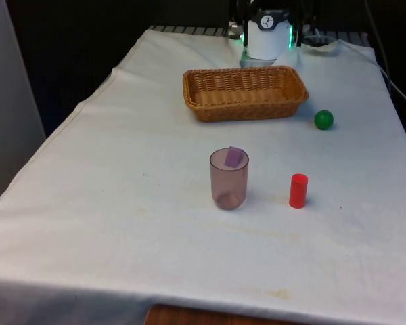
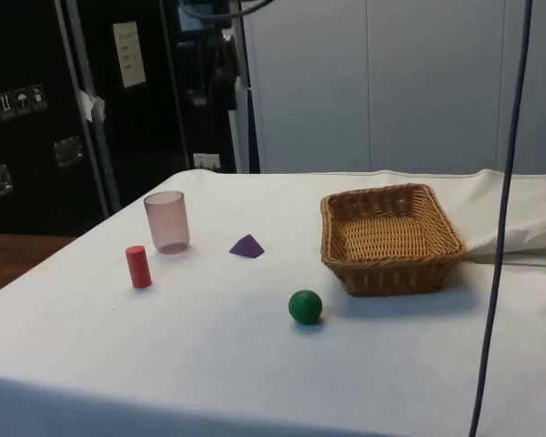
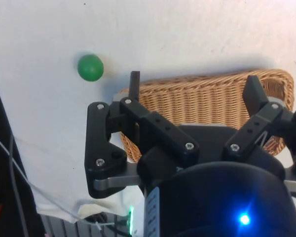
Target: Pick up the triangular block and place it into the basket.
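Observation:
The purple triangular block (image 2: 247,246) lies on the white cloth between the translucent pink cup (image 2: 166,221) and the wicker basket (image 2: 391,273). In the front view the block (image 1: 234,157) shows behind the cup (image 1: 229,189), seen through its wall near the rim. The basket (image 1: 243,108) stands further back, with nothing in it. My gripper (image 3: 192,89) is open, high above the basket (image 3: 207,98), with nothing between its fingers (image 3: 134,84).
A green ball (image 1: 323,120) rests on the cloth beside the basket, towards the front view's right; it appears in the side view (image 2: 305,307) and the wrist view (image 3: 90,67) too. A red cylinder (image 1: 298,190) stands upright to the right of the cup.

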`<state>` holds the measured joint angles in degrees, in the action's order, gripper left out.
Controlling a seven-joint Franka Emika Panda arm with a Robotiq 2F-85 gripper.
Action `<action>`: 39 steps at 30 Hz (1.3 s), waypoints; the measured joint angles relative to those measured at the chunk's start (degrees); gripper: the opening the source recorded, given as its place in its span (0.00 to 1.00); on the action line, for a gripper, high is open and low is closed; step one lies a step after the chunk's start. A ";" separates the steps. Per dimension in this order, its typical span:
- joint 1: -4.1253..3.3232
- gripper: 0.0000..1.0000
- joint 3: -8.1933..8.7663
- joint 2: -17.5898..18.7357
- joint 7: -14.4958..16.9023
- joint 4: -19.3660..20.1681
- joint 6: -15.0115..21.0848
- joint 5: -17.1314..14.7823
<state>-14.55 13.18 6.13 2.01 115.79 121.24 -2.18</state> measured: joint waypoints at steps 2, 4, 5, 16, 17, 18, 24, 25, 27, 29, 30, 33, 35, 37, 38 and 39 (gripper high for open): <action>0.00 1.00 -0.06 0.06 0.00 0.86 0.74 0.11; 0.00 1.00 -0.11 0.17 0.00 1.38 1.20 0.11; 0.00 1.00 -0.17 0.17 0.00 1.66 1.55 0.11; 0.00 1.00 -0.63 0.86 0.00 4.64 5.79 0.11; 0.00 1.00 -0.69 0.92 0.00 5.04 6.47 0.11; 0.00 1.00 -0.74 1.09 0.00 5.84 7.85 0.11; 0.00 1.00 -0.74 1.95 0.00 7.79 11.63 0.11; 0.00 1.00 -0.74 2.18 0.00 8.08 12.20 0.11; 0.00 1.00 -0.74 2.35 0.00 8.37 12.78 0.11; 0.06 1.00 -0.57 2.64 0.06 8.88 13.75 0.11; 0.11 1.00 -0.52 2.81 0.11 9.11 14.15 0.11; 0.23 1.00 -0.29 3.32 0.34 9.68 15.24 0.11; 0.29 1.00 -0.17 3.78 0.40 10.14 16.16 0.11; 0.29 1.00 -0.06 3.95 0.46 10.31 16.44 0.11; 0.34 1.00 0.00 4.07 0.46 10.43 16.73 0.11; 0.34 1.00 0.11 4.24 0.52 10.60 17.07 0.11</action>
<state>-14.21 13.29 10.37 2.52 126.39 138.31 -2.06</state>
